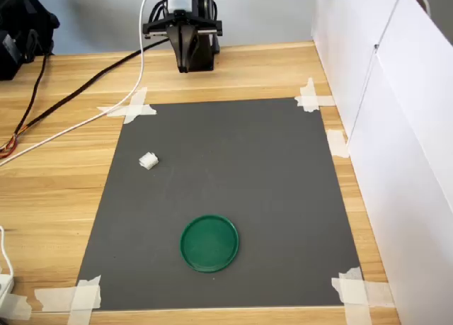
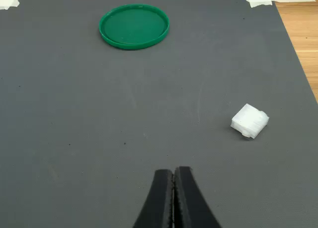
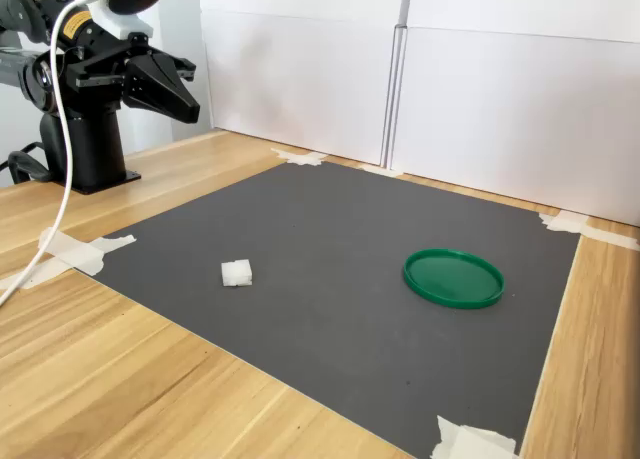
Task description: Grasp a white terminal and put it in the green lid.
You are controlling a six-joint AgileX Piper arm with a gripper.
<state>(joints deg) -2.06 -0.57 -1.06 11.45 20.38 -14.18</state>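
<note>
The white terminal (image 1: 148, 161) (image 2: 250, 121) (image 3: 237, 273) lies on the dark grey mat (image 1: 233, 169) (image 3: 330, 239), toward the first exterior view's left. The green lid (image 1: 209, 243) (image 2: 134, 26) (image 3: 453, 277) rests flat and empty on the mat near its front edge in the first exterior view. My gripper (image 1: 185, 69) (image 2: 174, 181) (image 3: 192, 109) hangs high above the back edge of the mat, near the arm base, well away from both. Its black fingers (image 2: 185, 198) are pressed together with nothing between them.
White panels (image 1: 396, 127) (image 3: 420, 79) wall off the first exterior view's right side. Tape strips (image 1: 131, 109) hold the mat corners to the wooden table (image 1: 49, 190). A white cable (image 1: 85, 120) and dark cables (image 1: 35, 91) trail across the table at the first exterior view's left.
</note>
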